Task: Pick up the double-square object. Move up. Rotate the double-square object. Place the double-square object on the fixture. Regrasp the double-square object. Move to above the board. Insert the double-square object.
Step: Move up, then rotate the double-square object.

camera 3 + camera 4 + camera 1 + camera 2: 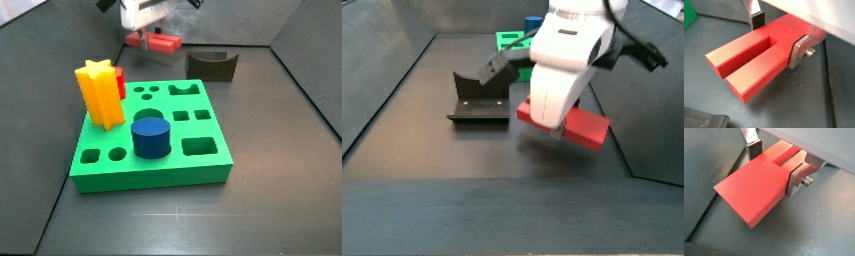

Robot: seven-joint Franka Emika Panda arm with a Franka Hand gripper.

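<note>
Silver fingers (801, 50) of the gripper (777, 35) are seen clamped on the double-square object (751, 65), held lying roughly level with its two square legs pointing away from the wrist. The red block (567, 125) is carried clear of the dark floor, beside the fixture (480, 95). Farther off in a side view lies the board (154, 150), bearing a yellow star (99, 92) and a blue cylinder (150, 137).

Dark grey floor (267, 180) of the cell

On it rest the green board (201, 172) and the fixture (476, 104), apart; the gripper (543, 118) hangs above
</note>
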